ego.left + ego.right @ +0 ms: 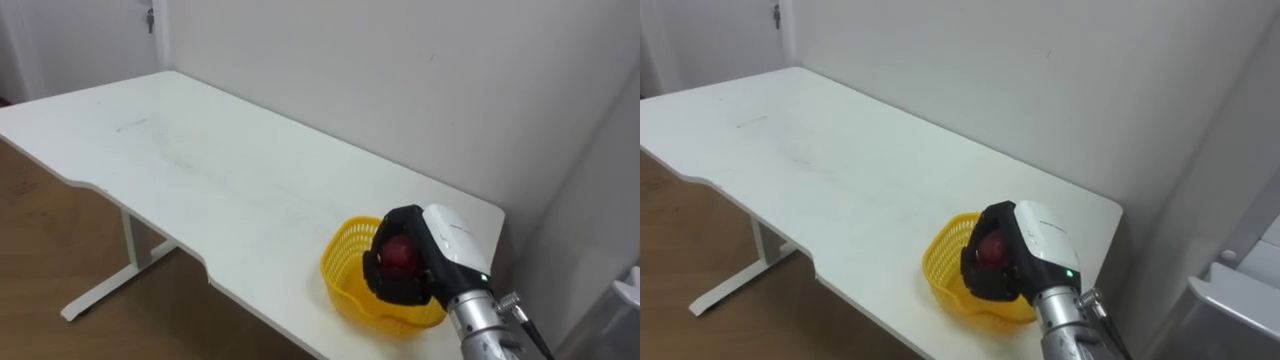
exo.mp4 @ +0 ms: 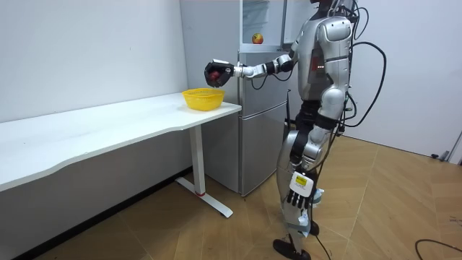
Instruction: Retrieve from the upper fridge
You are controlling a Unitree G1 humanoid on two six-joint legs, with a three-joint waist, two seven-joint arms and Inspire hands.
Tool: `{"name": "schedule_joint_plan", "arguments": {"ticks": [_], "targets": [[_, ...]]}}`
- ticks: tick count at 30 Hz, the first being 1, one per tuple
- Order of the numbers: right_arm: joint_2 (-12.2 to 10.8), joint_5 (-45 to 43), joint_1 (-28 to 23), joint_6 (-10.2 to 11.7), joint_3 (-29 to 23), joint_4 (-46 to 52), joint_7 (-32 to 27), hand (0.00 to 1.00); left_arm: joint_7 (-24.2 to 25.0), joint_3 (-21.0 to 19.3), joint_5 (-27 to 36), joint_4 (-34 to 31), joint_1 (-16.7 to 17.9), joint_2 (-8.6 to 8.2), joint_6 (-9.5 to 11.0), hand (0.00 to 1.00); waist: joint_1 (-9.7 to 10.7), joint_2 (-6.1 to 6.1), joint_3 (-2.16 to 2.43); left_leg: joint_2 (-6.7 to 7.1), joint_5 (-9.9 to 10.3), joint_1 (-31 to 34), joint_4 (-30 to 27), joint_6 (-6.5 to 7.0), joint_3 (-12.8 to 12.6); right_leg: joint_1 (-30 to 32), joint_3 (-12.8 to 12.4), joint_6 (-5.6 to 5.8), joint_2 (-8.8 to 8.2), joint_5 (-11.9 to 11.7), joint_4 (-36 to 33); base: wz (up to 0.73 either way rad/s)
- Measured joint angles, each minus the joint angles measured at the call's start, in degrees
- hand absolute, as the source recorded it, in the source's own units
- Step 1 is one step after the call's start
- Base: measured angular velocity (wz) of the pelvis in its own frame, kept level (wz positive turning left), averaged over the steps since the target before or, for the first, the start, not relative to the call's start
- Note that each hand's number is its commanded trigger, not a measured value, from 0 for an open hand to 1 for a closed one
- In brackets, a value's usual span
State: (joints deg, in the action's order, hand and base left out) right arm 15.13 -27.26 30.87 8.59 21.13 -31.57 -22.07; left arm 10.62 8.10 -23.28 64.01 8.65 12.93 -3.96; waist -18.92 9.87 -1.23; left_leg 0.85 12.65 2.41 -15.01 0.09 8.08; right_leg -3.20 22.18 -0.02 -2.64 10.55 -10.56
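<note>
Held red apple (image 1: 401, 255) in right hand (image 1: 442, 248), fingers (image 1: 398, 288) clamped round it (red showing between thumb and fingers), just above yellow basket (image 1: 345, 265) at white table's (image 1: 200, 170) end near fridge (image 2: 263, 108). Hung left hand (image 2: 298, 201) down beside leg.

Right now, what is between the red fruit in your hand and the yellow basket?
Nothing but air: the room view shows a bare gap between the red fruit in the right hand and the yellow basket below it.
</note>
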Motion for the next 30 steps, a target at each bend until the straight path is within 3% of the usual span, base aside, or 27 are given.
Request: {"name": "schedule_joint_plan", "arguments": {"ticks": [17,30], "targets": [[-0.01,0.08,0.0,0.05,0.01,-0.21,0.0,0.0,0.14,-0.03,0.0,-0.01,0.0,0.01,-0.03,0.0,-0.32,-0.4,-0.26,0.02,0.02,0.87,-0.4,-0.04,0.11,0.26,0.79,0.0,-0.04,0.0,-0.03,0.0],[0.0,0.02,-0.03,0.05,0.04,-0.23,0.62,0.0,-0.01,-0.05,-0.04,-1.71,1.12,0.15,0.02,0.0,0.03,0.04,0.03,0.02,0.01,0.47,-0.46,-0.02,0.18,-0.03,1.23,0.0,-0.1,0.0,-0.02,0.0]]}}
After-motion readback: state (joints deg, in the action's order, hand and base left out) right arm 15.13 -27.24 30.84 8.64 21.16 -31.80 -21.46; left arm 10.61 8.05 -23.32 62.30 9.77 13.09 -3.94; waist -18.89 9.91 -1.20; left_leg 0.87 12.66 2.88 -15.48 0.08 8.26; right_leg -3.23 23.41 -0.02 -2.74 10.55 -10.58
